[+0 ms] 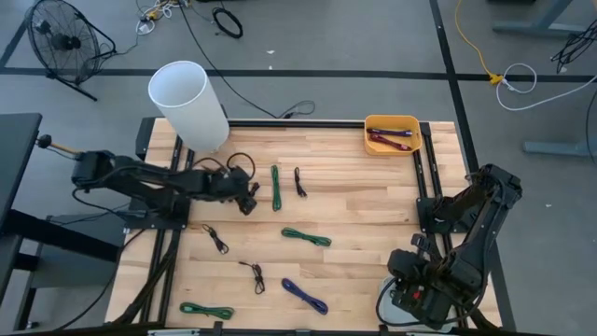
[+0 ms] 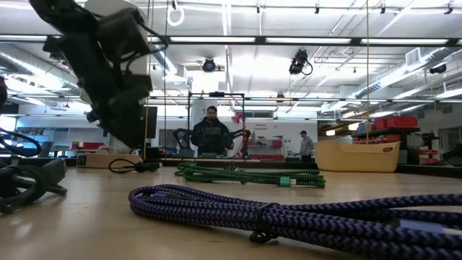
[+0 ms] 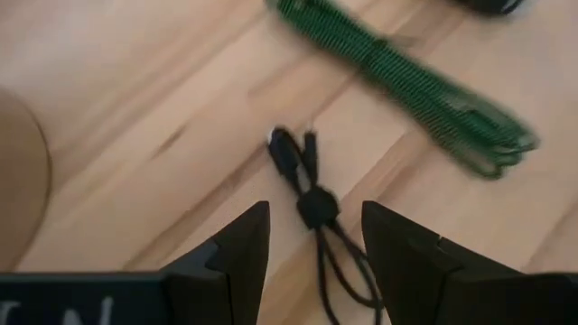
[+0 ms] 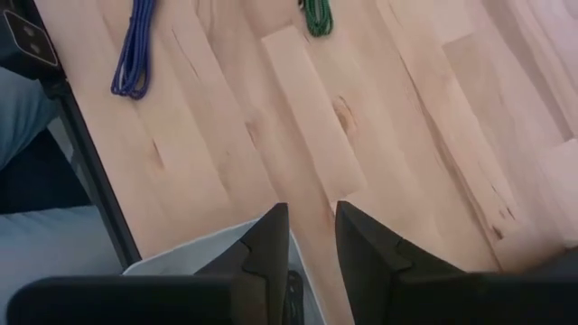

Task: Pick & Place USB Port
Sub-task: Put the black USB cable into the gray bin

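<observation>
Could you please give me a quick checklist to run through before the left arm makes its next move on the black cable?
1. Left gripper fingers apart: ok, open.
2. Black cable lined up with the gap: ok, its bundled middle lies between the two fingers in the left wrist view.
3. Cable not yet held: ok, it lies flat on the table, no finger touching it.
4. Neighbours clear of the grasp: ok, the green cable lies apart from the black one.
5. Yellow bin has room: cannot tell; it already holds cables.
6. Right gripper out of the way: ok, at the table's near right corner.
</observation>
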Available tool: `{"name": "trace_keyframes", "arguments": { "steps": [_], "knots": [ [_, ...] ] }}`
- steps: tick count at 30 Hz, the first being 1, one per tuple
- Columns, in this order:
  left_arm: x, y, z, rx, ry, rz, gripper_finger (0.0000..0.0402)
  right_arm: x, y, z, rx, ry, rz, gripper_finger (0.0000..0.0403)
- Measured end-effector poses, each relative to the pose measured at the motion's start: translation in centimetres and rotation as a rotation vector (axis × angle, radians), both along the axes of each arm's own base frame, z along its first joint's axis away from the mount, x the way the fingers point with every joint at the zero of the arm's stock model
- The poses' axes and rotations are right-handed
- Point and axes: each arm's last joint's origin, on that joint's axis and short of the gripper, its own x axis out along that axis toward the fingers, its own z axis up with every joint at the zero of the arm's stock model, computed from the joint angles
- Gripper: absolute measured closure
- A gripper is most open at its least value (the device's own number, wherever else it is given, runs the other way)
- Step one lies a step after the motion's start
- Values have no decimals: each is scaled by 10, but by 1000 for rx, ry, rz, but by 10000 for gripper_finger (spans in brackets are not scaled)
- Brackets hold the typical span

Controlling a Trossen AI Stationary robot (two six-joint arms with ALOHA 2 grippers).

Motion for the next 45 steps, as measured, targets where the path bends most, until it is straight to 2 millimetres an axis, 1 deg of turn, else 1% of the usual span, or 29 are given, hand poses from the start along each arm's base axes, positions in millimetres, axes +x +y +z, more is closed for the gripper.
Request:
{"name": "trace_keyframes", "arguments": {
  "steps": [5, 8, 12, 17, 19, 20, 21, 23, 24, 28, 30, 34, 38, 41, 45],
  "knots": [
    [5, 9, -16, -40, 62, 25, 220, 0, 1, 0, 7, -5, 0, 309],
    [11, 13, -20, -89, 37, -10, 220, 1, 1, 0, 6, -4, 6, 309],
    [15, 16, -30, -144, 58, -22, 220, 1, 1, 0, 6, -5, 6, 309],
    [17, 17, -41, -151, 107, -10, 223, 1, 1, 0, 6, -5, 6, 309],
    [17, 17, -42, -149, 113, -8, 242, 1, 1, 0, 3, -4, 12, 309],
    [17, 17, -42, -148, 113, -9, 262, 1, 1, 0, 2, -3, 15, 309],
    [17, 16, -41, -147, 108, -13, 288, 1, 1, 0, 0, -2, 22, 309],
    [18, 16, -37, -133, 93, -37, 355, 1, 1, 0, -2, -2, 25, 309],
    [19, 16, -35, -123, 87, -48, 364, 1, 1, 0, -7, -9, 25, 309],
    [24, 13, -23, -115, 37, -80, 364, 3, -1, 2, -73, -100, 20, 309],
    [32, 8, -10, -84, -52, -131, 364, 6, -3, 3, -112, -159, 10, 309],
    [40, -3, 21, -4, -246, -251, 364, 12, -8, 3, -161, -186, 19, 309],
    [47, -12, 56, 57, -511, -392, 364, 26, -18, 7, -263, -305, -24, 309],
    [47, -19, 70, 83, -629, -475, 364, 39, -29, 10, -360, -403, -63, 309],
    [47, -26, 83, 134, -722, -525, 364, 61, -41, 13, -443, -455, -64, 309]
  ]
}}
